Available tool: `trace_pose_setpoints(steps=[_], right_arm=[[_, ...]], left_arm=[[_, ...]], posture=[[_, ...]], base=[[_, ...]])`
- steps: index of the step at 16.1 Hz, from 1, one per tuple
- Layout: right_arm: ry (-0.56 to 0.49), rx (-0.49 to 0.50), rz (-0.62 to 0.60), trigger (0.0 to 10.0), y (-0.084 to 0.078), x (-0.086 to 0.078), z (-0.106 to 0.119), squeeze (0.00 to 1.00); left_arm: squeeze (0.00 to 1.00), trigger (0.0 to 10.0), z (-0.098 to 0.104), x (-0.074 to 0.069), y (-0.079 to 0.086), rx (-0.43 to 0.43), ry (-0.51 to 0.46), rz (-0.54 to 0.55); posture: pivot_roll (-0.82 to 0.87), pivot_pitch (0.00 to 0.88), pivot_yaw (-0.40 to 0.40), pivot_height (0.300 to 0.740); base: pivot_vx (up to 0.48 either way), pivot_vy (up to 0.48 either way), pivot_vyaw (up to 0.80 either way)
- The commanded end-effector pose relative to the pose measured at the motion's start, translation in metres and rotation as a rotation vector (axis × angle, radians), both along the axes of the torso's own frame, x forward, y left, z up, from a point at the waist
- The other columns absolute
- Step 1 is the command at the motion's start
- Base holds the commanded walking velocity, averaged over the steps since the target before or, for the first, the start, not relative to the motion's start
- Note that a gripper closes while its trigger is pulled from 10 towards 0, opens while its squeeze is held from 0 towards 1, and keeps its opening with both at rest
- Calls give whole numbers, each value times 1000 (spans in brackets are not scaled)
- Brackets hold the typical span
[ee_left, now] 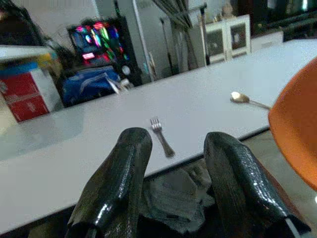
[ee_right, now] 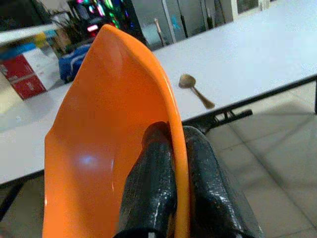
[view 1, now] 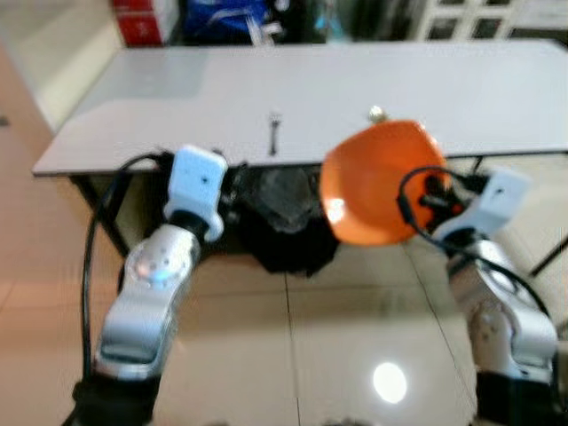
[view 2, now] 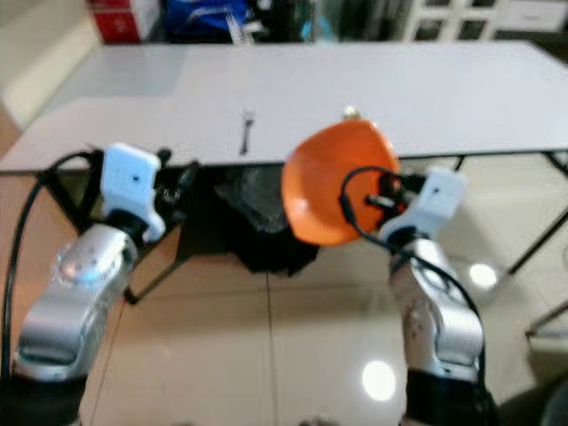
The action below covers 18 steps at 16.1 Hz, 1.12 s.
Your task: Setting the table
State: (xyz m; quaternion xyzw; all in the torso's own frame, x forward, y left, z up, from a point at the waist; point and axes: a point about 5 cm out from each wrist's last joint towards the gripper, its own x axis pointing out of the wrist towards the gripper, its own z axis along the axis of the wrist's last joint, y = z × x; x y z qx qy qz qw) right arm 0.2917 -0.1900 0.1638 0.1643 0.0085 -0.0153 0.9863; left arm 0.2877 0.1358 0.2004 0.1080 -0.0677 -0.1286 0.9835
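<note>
An orange plate [view 1: 377, 182] hangs on edge in front of the white table [view 1: 355, 89], close to its near rim. My right gripper [ee_right: 176, 148] is shut on the orange plate [ee_right: 104, 148], one finger on each face of its rim. A fork [view 1: 274, 133] lies near the table's front edge, and a gold spoon [view 1: 376, 114] lies to its right, partly hidden by the plate. My left gripper [ee_left: 173, 168] is open with nothing between its fingers, held a little higher than the table edge, facing the fork [ee_left: 162, 136] and the spoon [ee_left: 245, 99].
A dark bundle [view 1: 284, 222] sits on the floor under the table, between my arms. Red boxes [view 1: 142, 19] and a blue bag [view 1: 226, 18] stand beyond the far side. Black table legs [view 1: 550, 253] slant down at the right. The tiled floor [view 1: 355, 355] is glossy.
</note>
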Motion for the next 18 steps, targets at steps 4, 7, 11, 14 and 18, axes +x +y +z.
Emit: trace_pose_setpoints(steps=[4, 7, 11, 14, 18], right_arm=[[-67, -14, 31, 10000, 2, 4, 18, 0], [-73, -16, 39, 10000, 3, 6, 20, 0], [-68, -16, 43, 10000, 3, 8, 21, 0], [-62, 28, 32, 10000, 3, 10, 21, 0], [-63, 60, 5, 10000, 1, 10, 20, 0]], left_arm=[[0, 10000, 2, 3, 2, -19, 8, 5], [0, 10000, 3, 3, 2, -20, 3, 5], [0, 10000, 4, 5, 4, -17, 3, 15], [0, 10000, 5, 6, 6, -15, 0, 16], [0, 10000, 7, 9, 3, 1, -1, -11]], posture=[[-39, 16, 4, 740], [-40, 11, 2, 740], [-39, 9, -2, 740], [-36, 6, -2, 740], [-33, 4, 28, 740]], base=[[449, 0, -200], [451, 0, 0], [454, 0, 0], [454, 0, 0], [454, 0, 0]])
